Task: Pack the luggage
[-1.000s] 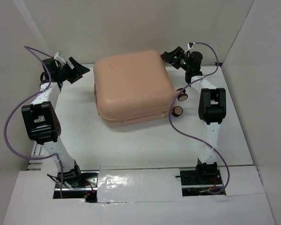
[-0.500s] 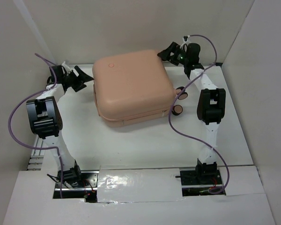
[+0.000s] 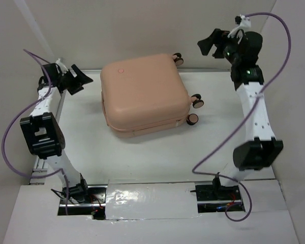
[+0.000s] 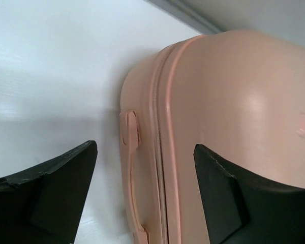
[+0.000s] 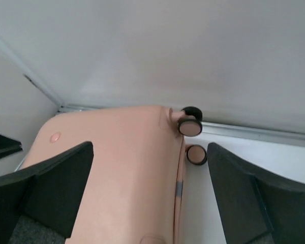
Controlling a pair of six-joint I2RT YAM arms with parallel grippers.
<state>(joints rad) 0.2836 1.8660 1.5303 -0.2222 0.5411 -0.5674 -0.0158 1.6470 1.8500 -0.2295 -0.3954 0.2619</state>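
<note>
From above, the peach-pink hard-shell clamshell suitcase (image 3: 145, 94) is seen shut on the white bench (image 3: 142, 157), contents hidden. The left pincer (image 3: 76, 80) is spread wide near its left side, the right pincer (image 3: 209, 47) held wide off its far right corner. At the left wrist, its moulded handle (image 4: 130, 168) and zip seam (image 4: 157, 152) are framed. At the right wrist, two black-and-pink wheels (image 5: 190, 127) are shown. A careless push could likely set it sliding or rolling.

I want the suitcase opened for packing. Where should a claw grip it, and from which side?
Likely the slim handle on the luggage's left wall, approached from the left by the open left claw. Closed, the luggage is broad and smooth; only that handle looks narrow enough to fit between the fingers.
</note>
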